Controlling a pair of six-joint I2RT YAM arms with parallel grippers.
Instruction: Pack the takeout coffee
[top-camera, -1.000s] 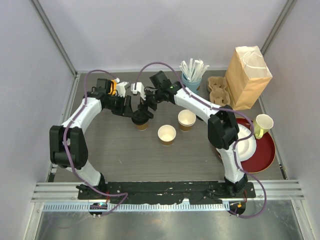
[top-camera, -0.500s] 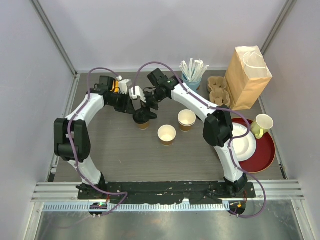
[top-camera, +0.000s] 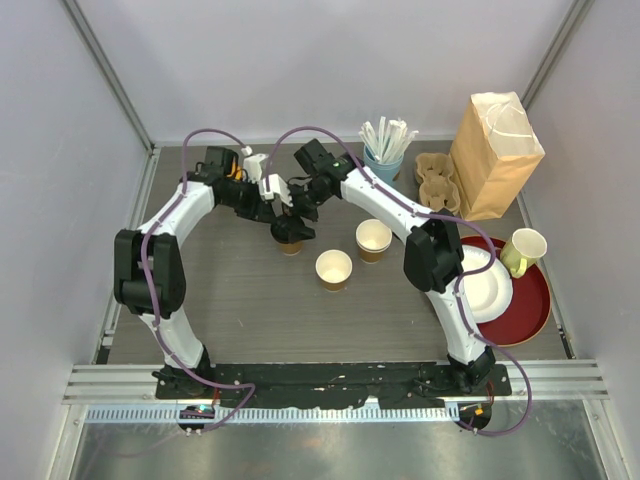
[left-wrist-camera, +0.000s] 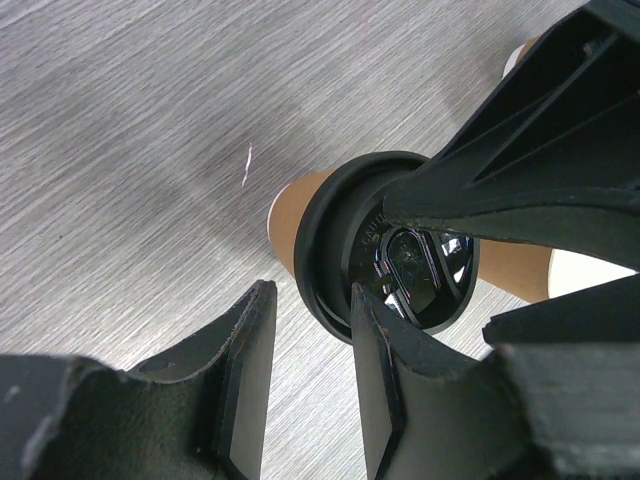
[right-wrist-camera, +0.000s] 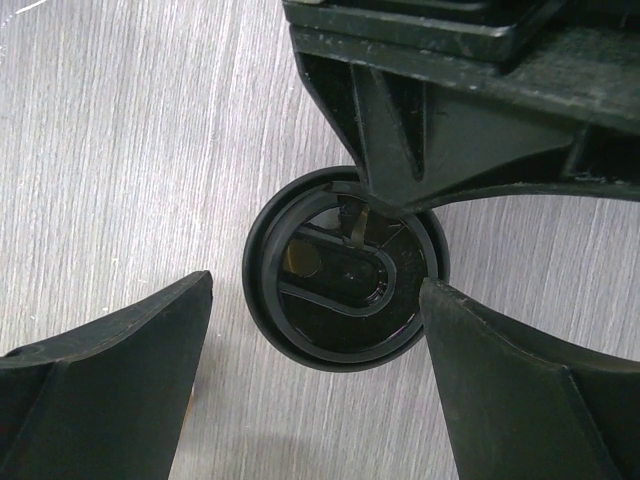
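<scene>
One kraft-brown coffee cup with a black lid (top-camera: 290, 235) stands left of the table's middle. Two more kraft cups, white inside and without lids, stand to its right (top-camera: 373, 238) and front right (top-camera: 334, 268). My left gripper (top-camera: 272, 206) and right gripper (top-camera: 299, 204) crowd over the lidded cup. In the left wrist view the lid (left-wrist-camera: 340, 250) lies just past my left gripper (left-wrist-camera: 310, 296), with one fingertip (left-wrist-camera: 372, 330) at its rim. In the right wrist view the lid (right-wrist-camera: 345, 300) lies between the wide-open jaws of the right gripper (right-wrist-camera: 315, 282), untouched by them.
A kraft paper bag (top-camera: 495, 150) stands at the back right, with a pulp cup carrier (top-camera: 437, 180) and a light-blue cup of wrapped straws (top-camera: 385, 150) to its left. A red tray (top-camera: 535, 305) at the right holds a white plate (top-camera: 495, 290) and a pale yellow cup (top-camera: 525, 250).
Both grippers are still over the lidded cup and have barely moved. The cup has shifted slightly right.
</scene>
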